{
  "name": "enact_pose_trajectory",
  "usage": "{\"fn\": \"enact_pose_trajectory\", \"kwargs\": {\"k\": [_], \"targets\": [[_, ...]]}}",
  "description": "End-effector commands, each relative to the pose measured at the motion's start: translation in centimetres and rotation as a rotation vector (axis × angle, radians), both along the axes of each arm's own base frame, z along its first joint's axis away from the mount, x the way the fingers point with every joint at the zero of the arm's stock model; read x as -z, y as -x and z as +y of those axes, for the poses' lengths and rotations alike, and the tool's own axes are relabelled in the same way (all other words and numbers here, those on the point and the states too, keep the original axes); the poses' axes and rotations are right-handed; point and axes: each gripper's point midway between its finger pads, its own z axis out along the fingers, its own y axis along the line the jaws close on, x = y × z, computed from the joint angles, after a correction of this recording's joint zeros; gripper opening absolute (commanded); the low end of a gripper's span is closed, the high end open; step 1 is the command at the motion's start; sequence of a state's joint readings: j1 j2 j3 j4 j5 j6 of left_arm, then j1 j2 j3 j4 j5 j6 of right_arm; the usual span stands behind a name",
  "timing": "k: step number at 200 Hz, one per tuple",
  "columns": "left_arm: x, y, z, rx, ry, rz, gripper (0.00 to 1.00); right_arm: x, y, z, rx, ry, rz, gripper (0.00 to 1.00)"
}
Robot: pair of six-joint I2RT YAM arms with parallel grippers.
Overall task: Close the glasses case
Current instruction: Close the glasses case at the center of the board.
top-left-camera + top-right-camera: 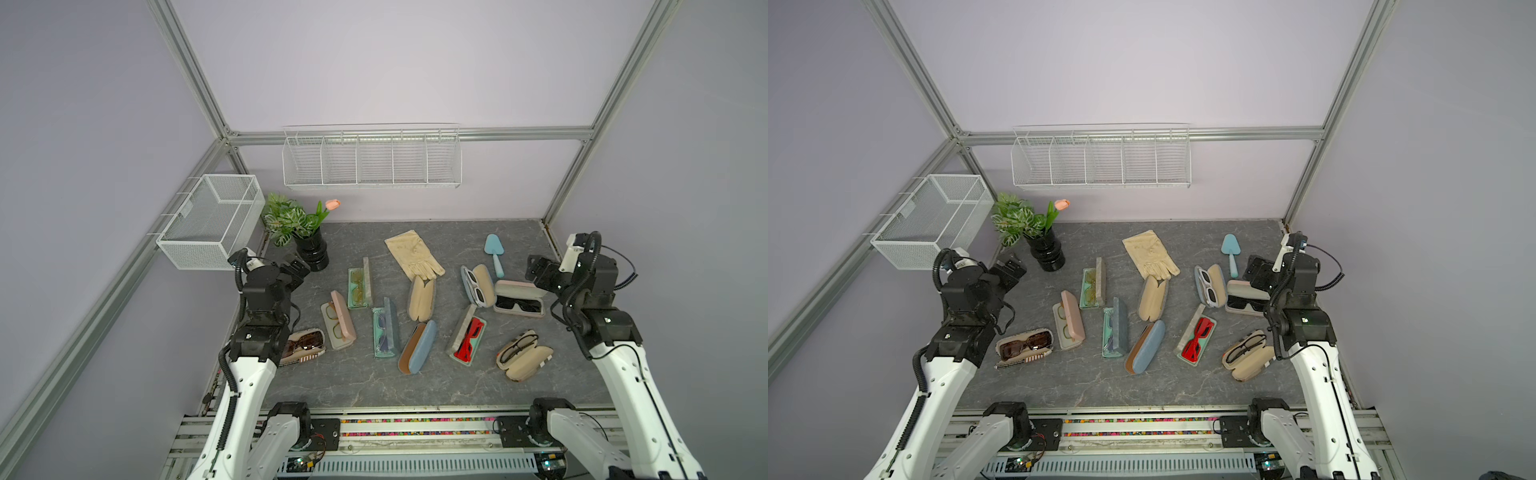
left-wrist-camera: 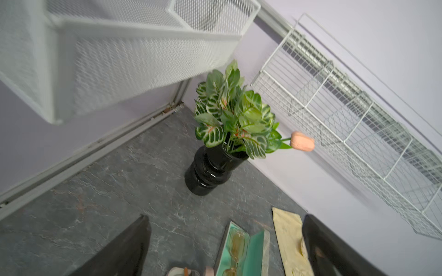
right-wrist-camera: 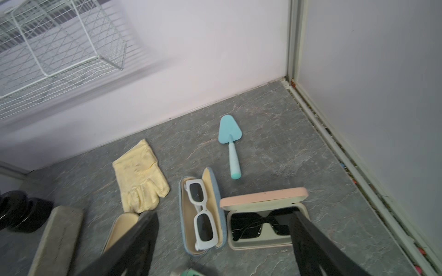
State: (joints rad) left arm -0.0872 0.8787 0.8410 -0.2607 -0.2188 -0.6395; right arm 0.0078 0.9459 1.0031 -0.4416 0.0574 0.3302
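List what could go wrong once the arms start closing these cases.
1. The pink-lidded case lies almost against the blue case holding white sunglasses. The open right gripper pushing one lid may shove the neighbour.
2. The black vase stands close to the open left gripper. A wide swing might tip it.

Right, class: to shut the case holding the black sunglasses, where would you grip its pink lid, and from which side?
Probably the pink lid at its free top edge, pinched from above: it stands up on its hinge behind the black sunglasses, so that long edge is exposed.
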Motion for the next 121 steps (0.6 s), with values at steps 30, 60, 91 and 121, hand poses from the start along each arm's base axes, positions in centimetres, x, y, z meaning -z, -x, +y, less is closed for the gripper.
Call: {"fn": "enact_pose_trajectory", "kwargs": {"k": [30, 60, 91, 121], "targets": [[3.0, -2.7, -6.0, 0.198, 0.048, 0.173, 0.99, 1.0, -0.7, 9.2, -0.324, -0.077, 0.161, 0.89], [4.2, -4.9, -9.2, 0.308, 0.042, 0.239, 1.00, 2.0, -1.4, 15.7, -0.488, -0.054, 0.234, 0.93], [6.2, -7.2, -11.1, 0.379, 0.044, 0.328, 1.00, 3.3, -2.6, 21.6, -0.599, 0.004, 0.276, 0.91], [7.4, -8.8, -13.1, 0.470, 0.059, 0.404, 0.83, 4.5, -3.9, 25.6, -0.662, 0.003, 0.307, 0.67]]}}
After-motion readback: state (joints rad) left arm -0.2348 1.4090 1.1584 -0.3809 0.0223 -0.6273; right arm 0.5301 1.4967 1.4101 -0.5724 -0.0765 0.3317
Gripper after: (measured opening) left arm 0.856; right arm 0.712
